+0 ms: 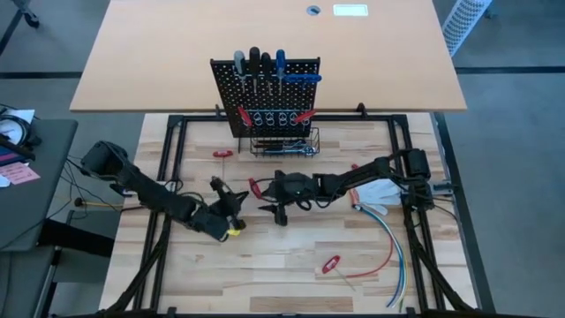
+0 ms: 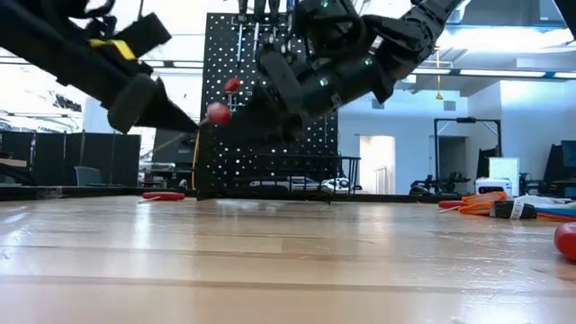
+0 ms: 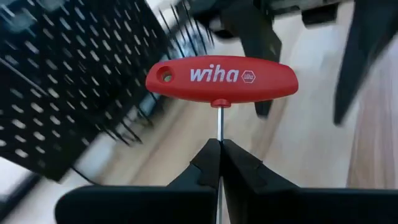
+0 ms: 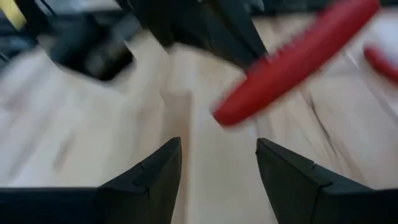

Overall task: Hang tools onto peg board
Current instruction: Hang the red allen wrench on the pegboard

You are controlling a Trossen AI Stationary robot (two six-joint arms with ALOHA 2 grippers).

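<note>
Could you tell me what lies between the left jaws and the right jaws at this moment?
The red T-handle tool, its shaft pinched in the shut left gripper, sits before the open right gripper; the high view shows this.

cables (image 1: 388, 231): red, blue, white, on tabletop (image 1: 265, 274) | second table (image 1: 177, 53): behind

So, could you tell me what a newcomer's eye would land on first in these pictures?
Probably the red T-handle tool, held by its thin shaft in the shut left gripper above the middle of the table. Close beside it hangs the open right gripper. Behind both stands the black peg board, with screwdrivers along its top.
</note>
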